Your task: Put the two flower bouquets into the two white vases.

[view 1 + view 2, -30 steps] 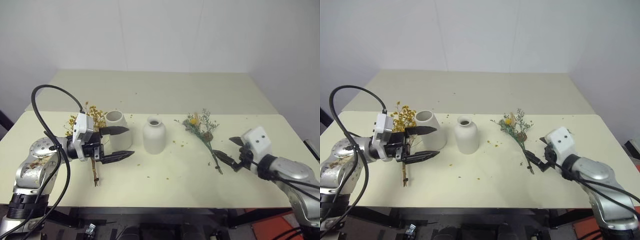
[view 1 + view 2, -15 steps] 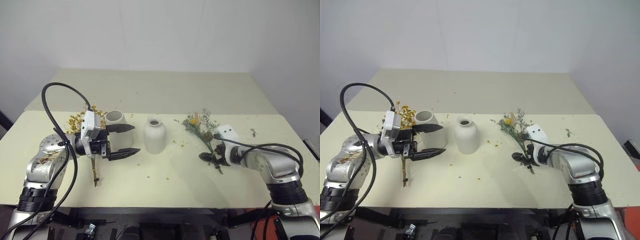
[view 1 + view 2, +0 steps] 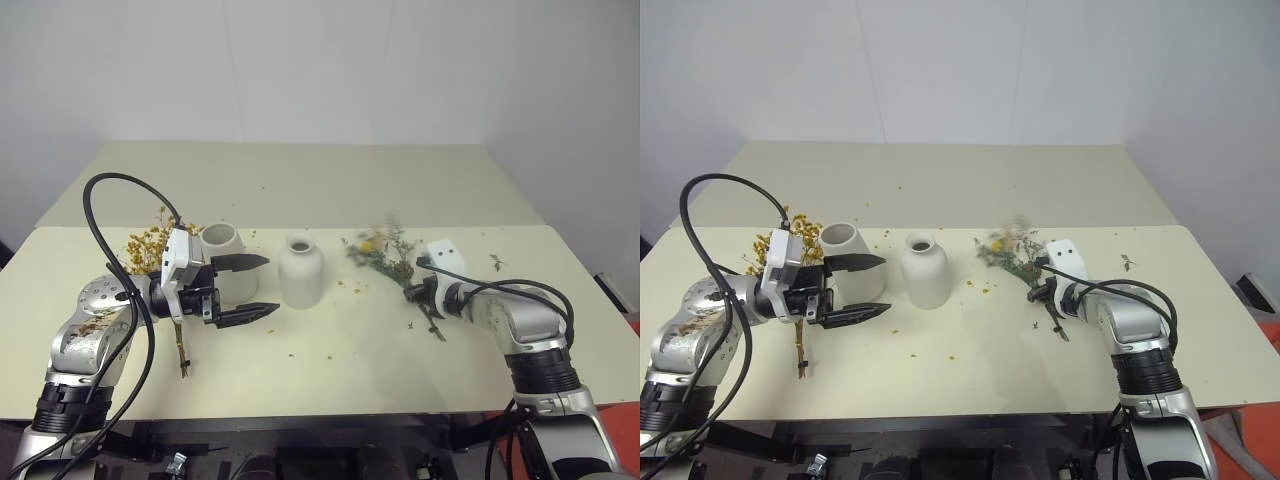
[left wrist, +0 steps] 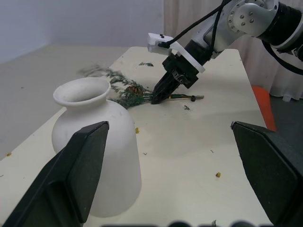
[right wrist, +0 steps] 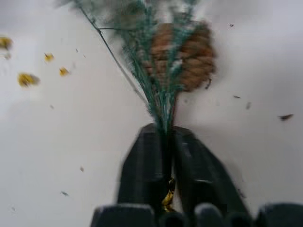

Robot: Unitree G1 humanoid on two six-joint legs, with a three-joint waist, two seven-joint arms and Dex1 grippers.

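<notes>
Pale cream table [image 3: 320,190] — the biggest thing here, speckled with crumbs. On it, near the middle, we note the bottle-shaped vase [image 3: 299,271], upright and apart from everything; just to its left stands the wide-mouthed vase [image 3: 226,256], partly behind the left gripper [image 3: 254,289].

The left gripper hangs level in front of the wide vase, pointing toward the centre, its jaws spread wide with nothing between them. Behind it the mustard-yellow bouquet [image 3: 148,248] lies flat on the table, flower heads to the far side, brown stem running toward the near edge.

Right of the bottle vase lies the grey-green bouquet [image 3: 384,252]. The right gripper [image 3: 419,293] is angled down onto its stems, and the right wrist view shows the two black fingers [image 5: 142,172] pressed together on the thin green stems just below the pine cone [image 5: 185,54] — pinched, not yet lifted as far as we can tell.

We judge the step in hand to be picking this bunch up. To do it well: raise slowly so the thin stems do not slip, tip the heads upward, then bring the stem ends straight over a mouth — the narrow neck leaves little margin.
</notes>
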